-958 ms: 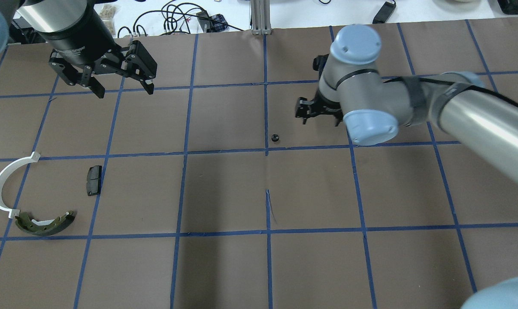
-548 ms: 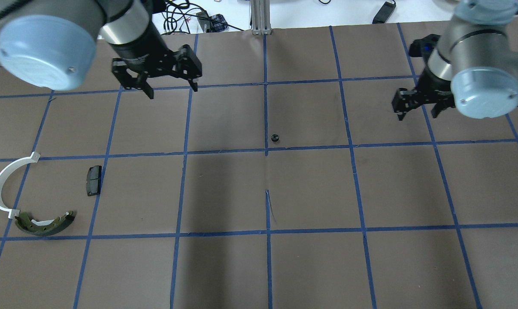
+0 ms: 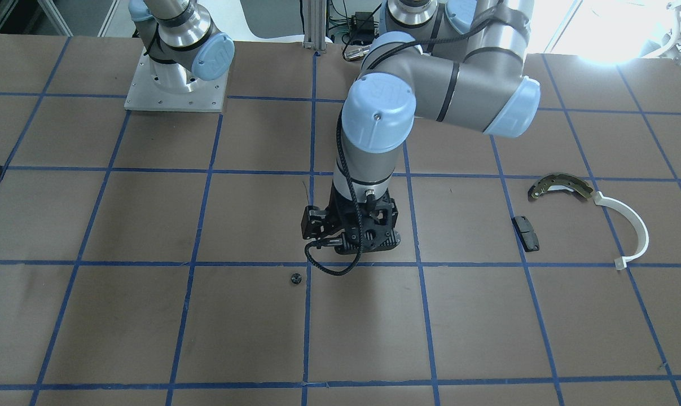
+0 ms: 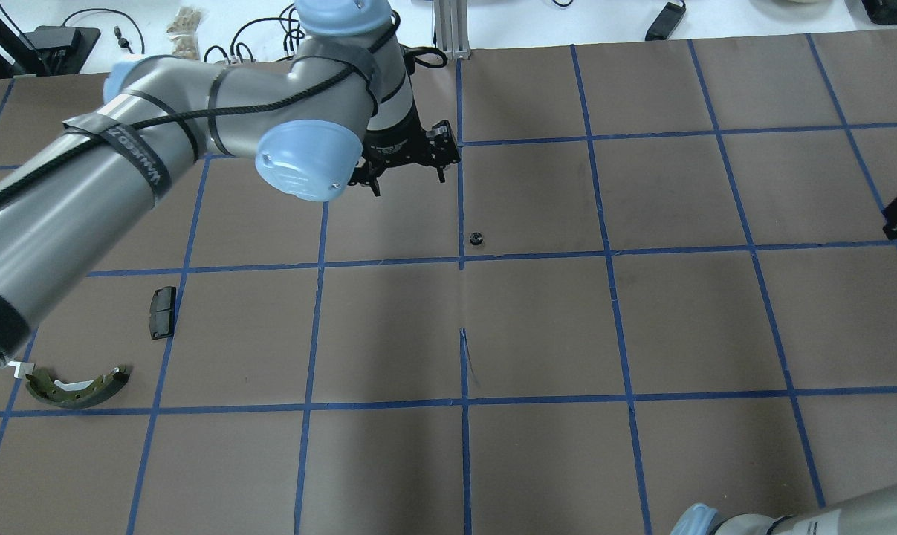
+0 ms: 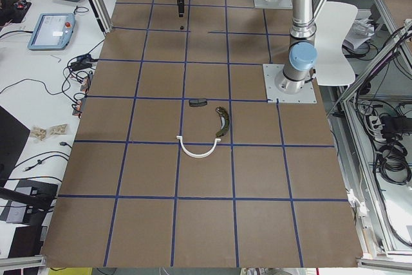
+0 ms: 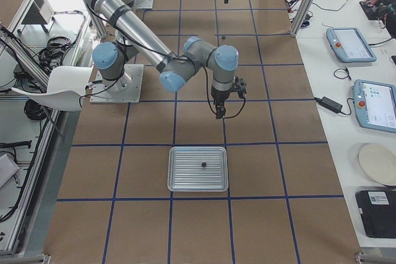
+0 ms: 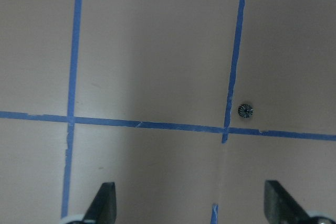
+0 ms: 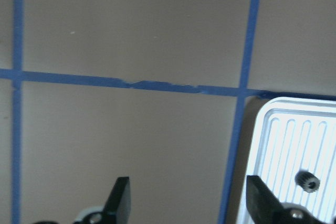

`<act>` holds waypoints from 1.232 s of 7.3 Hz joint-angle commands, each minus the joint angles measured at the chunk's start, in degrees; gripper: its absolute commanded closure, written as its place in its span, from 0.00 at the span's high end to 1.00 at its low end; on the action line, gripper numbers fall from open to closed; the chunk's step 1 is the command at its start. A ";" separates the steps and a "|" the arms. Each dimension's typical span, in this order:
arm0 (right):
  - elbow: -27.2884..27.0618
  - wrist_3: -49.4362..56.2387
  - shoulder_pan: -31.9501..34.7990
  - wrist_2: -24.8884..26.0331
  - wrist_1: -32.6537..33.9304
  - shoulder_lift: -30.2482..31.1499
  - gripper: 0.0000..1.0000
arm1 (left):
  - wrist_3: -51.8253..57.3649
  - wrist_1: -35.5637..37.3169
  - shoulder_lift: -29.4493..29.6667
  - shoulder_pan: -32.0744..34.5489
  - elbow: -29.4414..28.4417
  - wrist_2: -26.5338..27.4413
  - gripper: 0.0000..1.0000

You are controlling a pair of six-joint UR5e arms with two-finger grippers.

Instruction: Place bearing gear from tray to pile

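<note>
Overhead exterior coverage puts the left gripper (image 4: 409, 183) above the brown table (image 4: 537, 327) near its middle, jaws spread wide and empty. The bearing gear (image 4: 476, 238) lies on the bare paper just beside a crossing of blue tape (image 4: 537, 256), near that gripper but not under it. From the left wrist camera the gear's toothed rim is plain. It sits ahead of the two fingers (image 7: 106, 203), not between them, and both fingers are cut off by the bottom edge. The left arm (image 4: 121, 171) hides nearly all of the white arc (image 3: 645, 234) from overhead, where only one end peeks out. The front-facing view shows the pile (image 5: 223, 122) whole: the arc's end meets the brake shoe (image 3: 560, 186), though whether they touch is hard to tell, and the black pad (image 3: 526, 233) lies apart from both. The right gripper (image 8: 188, 182) is only a black scrap at the overhead view's right edge. Its own camera shows the fingers wide apart, holding nothing, over paper beside a corner of the tray (image 8: 283, 129). A second bearing gear (image 8: 310, 182) sits on the tray's ridged floor. Only the exterior right view shows the tray entire; front-facing, it is a sliver at the edge.
</note>
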State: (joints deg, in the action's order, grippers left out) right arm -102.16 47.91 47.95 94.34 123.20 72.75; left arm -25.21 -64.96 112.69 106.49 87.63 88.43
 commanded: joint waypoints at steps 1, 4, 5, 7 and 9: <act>4.66 9.70 -7.50 -0.29 4.95 -9.70 0.78 | -2.98 6.66 7.51 2.48 -0.44 1.04 1.00; 6.53 16.67 -10.94 -1.35 5.04 -13.68 0.71 | -3.26 10.47 13.94 5.21 -0.79 1.05 1.00; 6.45 17.29 -11.21 -1.09 5.04 -14.13 0.69 | -2.48 12.12 15.53 6.09 -0.96 1.05 1.00; 6.27 18.18 -12.78 -0.91 5.04 -15.00 0.66 | -2.12 12.93 15.98 6.27 -1.23 1.13 0.92; 6.27 18.88 -12.79 -0.38 5.04 -15.01 0.53 | -1.50 12.93 16.68 6.27 -1.76 1.05 0.81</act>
State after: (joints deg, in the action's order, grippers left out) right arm -95.84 66.32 35.31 93.68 128.23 57.85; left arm -26.99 -52.11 128.89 112.73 86.13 89.50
